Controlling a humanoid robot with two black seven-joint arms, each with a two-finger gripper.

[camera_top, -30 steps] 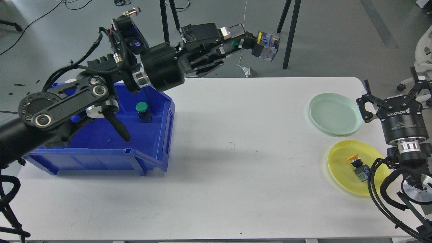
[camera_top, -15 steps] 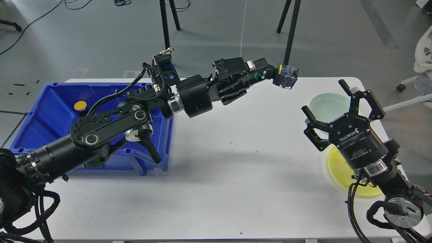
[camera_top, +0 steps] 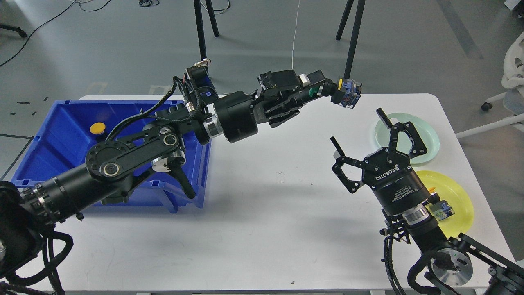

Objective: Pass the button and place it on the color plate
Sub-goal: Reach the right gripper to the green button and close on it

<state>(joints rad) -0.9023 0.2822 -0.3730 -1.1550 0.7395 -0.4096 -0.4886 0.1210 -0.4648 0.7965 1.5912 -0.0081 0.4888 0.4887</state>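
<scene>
My left gripper (camera_top: 327,89) is stretched out over the far middle of the white table (camera_top: 278,213) and is shut on a green button (camera_top: 347,92) whose blue and yellow block sticks out past the fingertips. My right gripper (camera_top: 359,128) is open and empty, fingers pointing up and left, below and to the right of the held button, with a clear gap between them. A pale green plate (camera_top: 425,141) and a yellow plate (camera_top: 454,200) lie at the right. A button (camera_top: 441,209) lies on the yellow plate, partly hidden by my right wrist.
A blue bin (camera_top: 61,135) stands at the left with a yellow button (camera_top: 97,128) inside; my left arm covers much of it. Black tripod legs (camera_top: 350,41) stand on the floor beyond the table's far edge.
My right gripper has moved left toward the held button, uncovering the yellow plate. My left arm, which swung right and down a second ago, has stayed still since.
</scene>
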